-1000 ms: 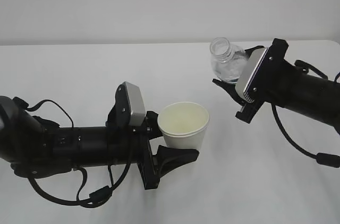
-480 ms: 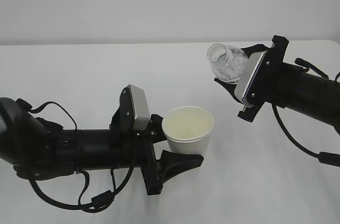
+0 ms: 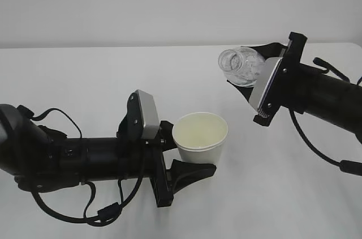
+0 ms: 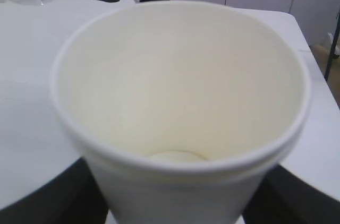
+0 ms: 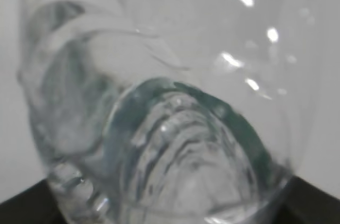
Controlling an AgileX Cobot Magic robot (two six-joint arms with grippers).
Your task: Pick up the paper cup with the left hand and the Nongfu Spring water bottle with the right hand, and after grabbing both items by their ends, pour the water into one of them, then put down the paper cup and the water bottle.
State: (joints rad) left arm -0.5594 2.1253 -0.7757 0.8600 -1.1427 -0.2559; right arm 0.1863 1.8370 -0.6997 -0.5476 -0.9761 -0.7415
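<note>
Cup (image 3: 200, 137) sits clamped upright in your left gripper (image 3: 184, 157), while your right gripper (image 3: 249, 80), apparently closed on the bottle (image 3: 240, 67), tilts it left.

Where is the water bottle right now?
The bottle is on the right of the exterior view, held off the table by the right hand, tilted with its open mouth toward the cup, which sits lower and left.

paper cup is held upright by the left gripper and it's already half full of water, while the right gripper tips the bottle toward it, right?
Not quite: the paper cup is empty. The left wrist view shows its dry bottom, with no water inside. The rest holds: the left gripper holds it upright, and the right gripper tips the bottle toward it.
</note>
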